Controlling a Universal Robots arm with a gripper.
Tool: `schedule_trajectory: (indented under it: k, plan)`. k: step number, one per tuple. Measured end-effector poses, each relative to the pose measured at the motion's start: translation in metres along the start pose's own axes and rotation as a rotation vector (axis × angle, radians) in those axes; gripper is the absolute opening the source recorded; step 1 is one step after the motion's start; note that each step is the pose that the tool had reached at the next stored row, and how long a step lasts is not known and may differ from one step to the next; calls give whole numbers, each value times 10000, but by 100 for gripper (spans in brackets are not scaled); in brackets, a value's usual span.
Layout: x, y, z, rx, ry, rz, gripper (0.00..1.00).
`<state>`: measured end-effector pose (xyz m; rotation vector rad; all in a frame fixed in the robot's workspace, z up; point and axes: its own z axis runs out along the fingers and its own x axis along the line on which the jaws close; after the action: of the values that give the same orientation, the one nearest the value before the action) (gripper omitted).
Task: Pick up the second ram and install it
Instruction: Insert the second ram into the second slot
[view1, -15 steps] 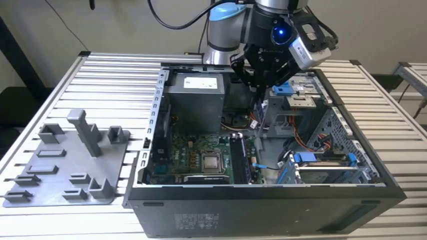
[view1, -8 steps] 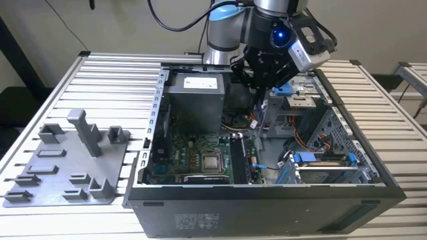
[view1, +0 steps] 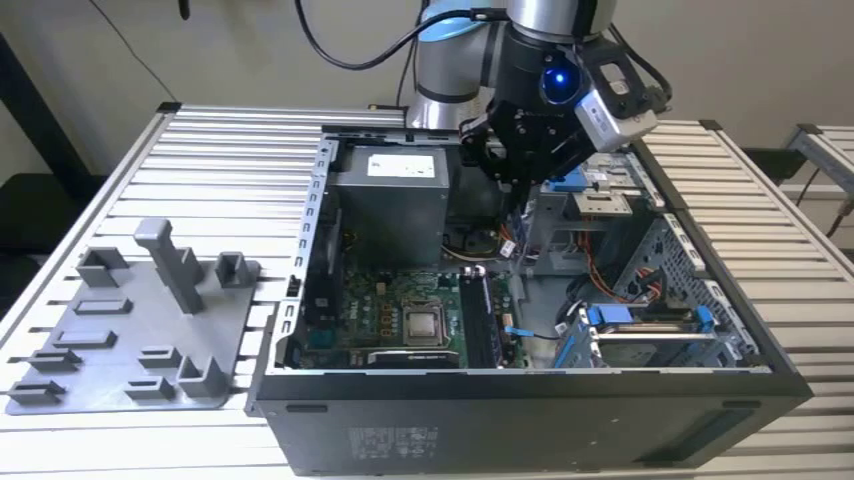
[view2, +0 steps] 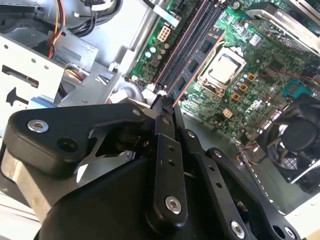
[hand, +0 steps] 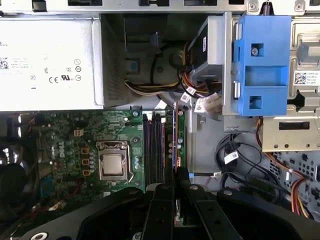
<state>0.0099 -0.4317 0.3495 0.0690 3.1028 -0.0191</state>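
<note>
The end effector (hand: 175, 187) pinches the ram (hand: 175, 145) above the sockets (hand: 154, 145). I think it needs lining up straight.

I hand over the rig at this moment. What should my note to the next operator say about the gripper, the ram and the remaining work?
Gripper: jaws shut on the second ram, high inside the open computer case.
Ram: it hangs over the black sockets of the green motherboard and appears not to touch them.
Done: the pick-up.
Left: the ram is not yet seated in a socket.
</note>
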Motion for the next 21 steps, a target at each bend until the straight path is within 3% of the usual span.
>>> schedule_trajectory:
  k: [21]
  plan:
    - [7,-28,231,57,-3,-2,14]
